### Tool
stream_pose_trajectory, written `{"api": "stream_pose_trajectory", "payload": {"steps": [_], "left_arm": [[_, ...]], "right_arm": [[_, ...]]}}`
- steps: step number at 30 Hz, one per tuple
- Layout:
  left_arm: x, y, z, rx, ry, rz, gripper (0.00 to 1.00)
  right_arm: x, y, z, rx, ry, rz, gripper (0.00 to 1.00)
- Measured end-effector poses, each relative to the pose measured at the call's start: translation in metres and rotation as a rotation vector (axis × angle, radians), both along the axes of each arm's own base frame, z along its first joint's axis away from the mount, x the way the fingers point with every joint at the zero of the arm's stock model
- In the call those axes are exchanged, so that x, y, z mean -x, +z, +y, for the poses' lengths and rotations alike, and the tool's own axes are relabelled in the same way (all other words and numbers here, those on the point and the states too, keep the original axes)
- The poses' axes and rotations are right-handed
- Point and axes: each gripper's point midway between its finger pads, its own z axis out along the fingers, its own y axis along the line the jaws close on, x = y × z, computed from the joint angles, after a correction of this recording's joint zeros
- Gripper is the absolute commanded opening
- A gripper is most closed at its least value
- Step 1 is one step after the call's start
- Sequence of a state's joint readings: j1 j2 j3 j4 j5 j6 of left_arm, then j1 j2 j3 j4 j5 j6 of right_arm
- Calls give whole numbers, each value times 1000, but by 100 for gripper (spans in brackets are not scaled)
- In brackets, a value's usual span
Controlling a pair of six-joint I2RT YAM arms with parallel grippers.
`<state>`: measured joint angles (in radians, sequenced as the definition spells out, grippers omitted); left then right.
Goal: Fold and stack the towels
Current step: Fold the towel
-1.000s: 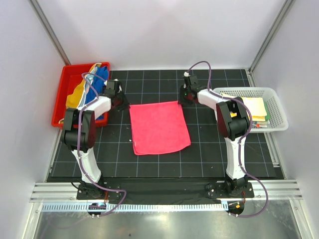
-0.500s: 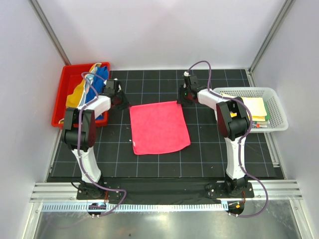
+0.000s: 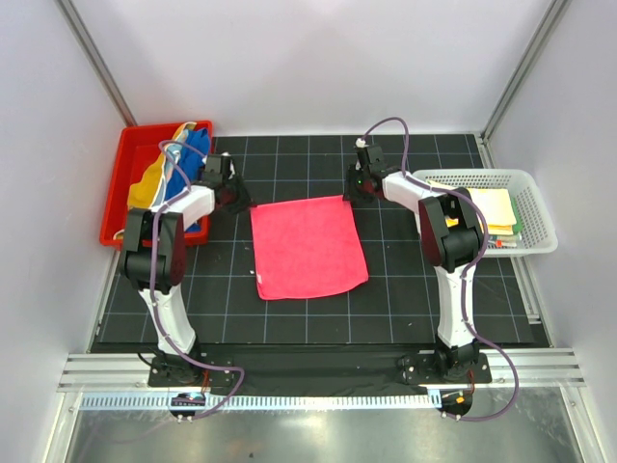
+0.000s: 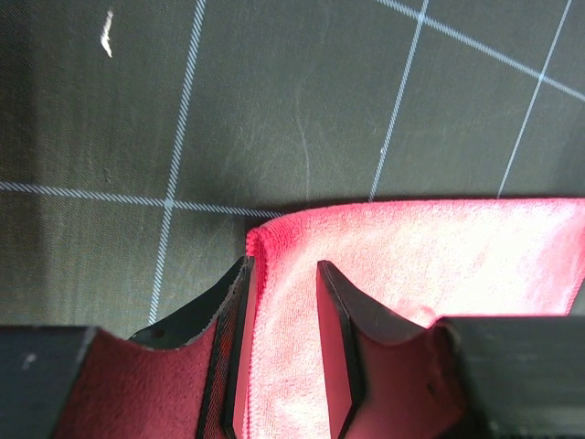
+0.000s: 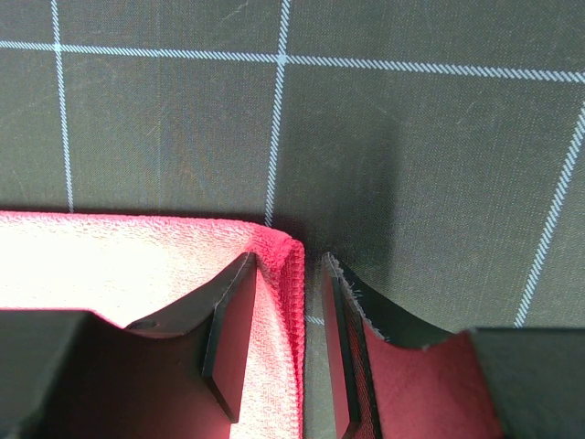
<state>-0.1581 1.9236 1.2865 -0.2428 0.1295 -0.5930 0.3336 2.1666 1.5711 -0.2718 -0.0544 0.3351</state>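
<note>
No visible change over the last second: the pink-red towel (image 3: 308, 247) lies flat on the tabletop (image 3: 405, 280), one far corner between the fingers of the left pincer (image 4: 283, 270), the other in the right pincer (image 5: 288, 261), both apart, unclamped, so the first fold looks pending.

- A black mat (image 3: 405, 299), ruled with white grid lines, is spread over the table.
- A red bin (image 3: 123, 183) is set at its far left corner.
- A white basket (image 3: 535, 207) is placed at its right edge.
</note>
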Motion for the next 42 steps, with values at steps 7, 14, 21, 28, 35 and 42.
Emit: {"api": "stream_pose_trajectory", "payload": {"steps": [7,14,21,28,35,42], "left_arm": [[5,-8,-3,1,-12,16,37],[7,-24,-5,-11,-21,45,36],[2,-25,-9,-54,-34,25,33],[-2,-26,-13,-129,-40,5,31],[-2,-27,-12,-191,-37,-2,30],[-2,-28,-11,-299,-32,-16,32]], "right_arm": [[0,0,-1,1,-1,0,42],[0,0,-1,1,0,0,42],[-2,-1,0,7,9,-5,41],[-4,-1,4,26,18,-15,41],[-8,-2,9,56,30,-33,35],[-10,-4,8,77,26,-38,20]]}}
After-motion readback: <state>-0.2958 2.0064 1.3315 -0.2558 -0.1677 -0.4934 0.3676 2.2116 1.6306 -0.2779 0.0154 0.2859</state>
